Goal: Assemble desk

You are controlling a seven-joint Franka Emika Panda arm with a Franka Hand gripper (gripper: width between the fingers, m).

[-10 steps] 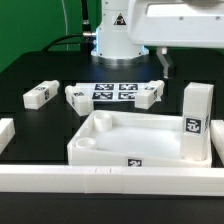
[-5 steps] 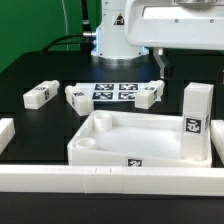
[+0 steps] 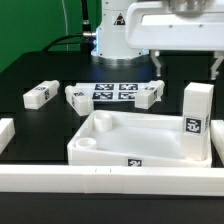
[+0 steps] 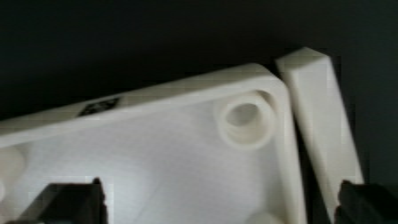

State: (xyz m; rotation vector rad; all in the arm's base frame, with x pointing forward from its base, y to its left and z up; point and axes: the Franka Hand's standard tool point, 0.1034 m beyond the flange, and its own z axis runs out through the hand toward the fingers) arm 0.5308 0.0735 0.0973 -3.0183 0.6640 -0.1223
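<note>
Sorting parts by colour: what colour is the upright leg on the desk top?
White leg with a black-and-white tag; clearest in the exterior view.

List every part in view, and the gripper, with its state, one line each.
desk top: lying flat, open side up, visible sockets empty.
upright leg: standing at the desk top's corner.
leftmost leg: lying loose.
second leg: lying by one end of the marker board.
third leg: lying by its other end.
gripper: open, empty, above the desk top.

hand (image 3: 188,61) cut off at exterior view's top edge, desk top (image 4: 160,150) blurred and cropped in wrist view, tag (image 4: 102,103) unreadable
</note>
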